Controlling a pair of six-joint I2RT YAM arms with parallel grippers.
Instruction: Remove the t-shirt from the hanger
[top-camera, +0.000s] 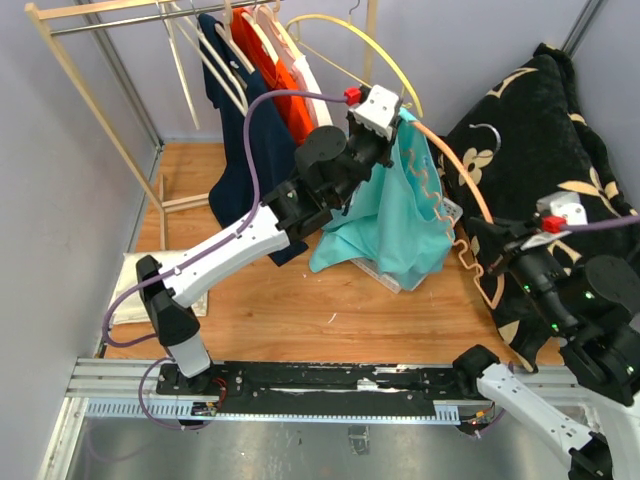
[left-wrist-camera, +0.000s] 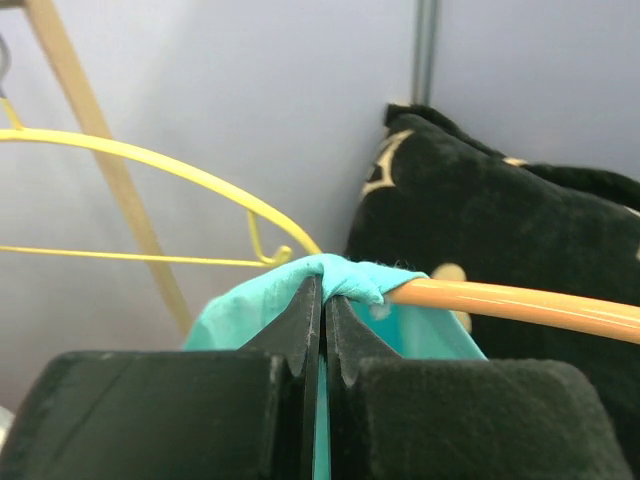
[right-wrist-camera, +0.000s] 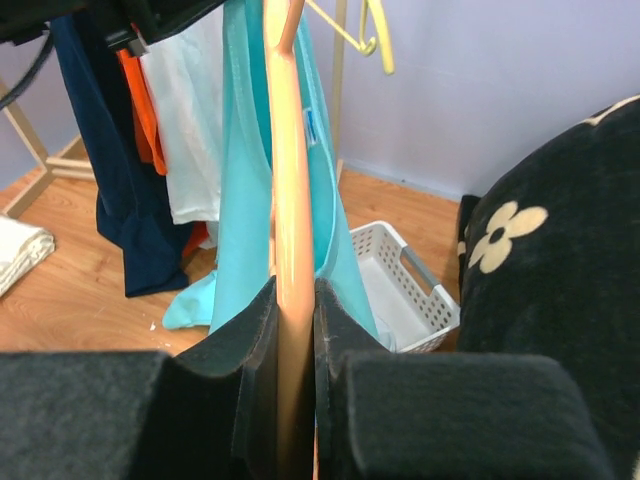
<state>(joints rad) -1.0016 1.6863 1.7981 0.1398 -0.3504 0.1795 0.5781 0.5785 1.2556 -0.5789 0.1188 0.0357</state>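
Two grippers are at work, one on cloth and one on the hanger. The left gripper (left-wrist-camera: 322, 288) has its jaws pressed together with only a thin fold of the teal t-shirt (left-wrist-camera: 245, 305) between them. It pinches the fabric right at the fingertips, where the cloth humps over one end of the orange hanger (left-wrist-camera: 520, 305). From that pinch the hanger's bar runs off to the gripper's right, bare of cloth. The rest of the shirt hangs beneath the gripper toward the wooden table (top-camera: 300, 310). Beyond the fingertips and to their left arcs a yellow hanger (left-wrist-camera: 150, 160); whether its curled end touches the shirt cannot be told. Beyond and to the right sits a black flowered cushion (left-wrist-camera: 480, 200).

The right gripper (right-wrist-camera: 295, 300) is clamped on the orange hanger itself. The bar stands between its two fingers and rises straight ahead of them, with the shirt draped on both sides of the bar farther along. Ahead and to this gripper's left hang a navy garment (right-wrist-camera: 110, 150), an orange garment (right-wrist-camera: 150, 120) and a white garment (right-wrist-camera: 190, 130). Ahead and lower to the right, a white basket (right-wrist-camera: 400, 290) sits on the table, just beside the cushion.

From above, the two grippers are well apart, with the hanger spanning between them and the shirt bunched at the left gripper's end.
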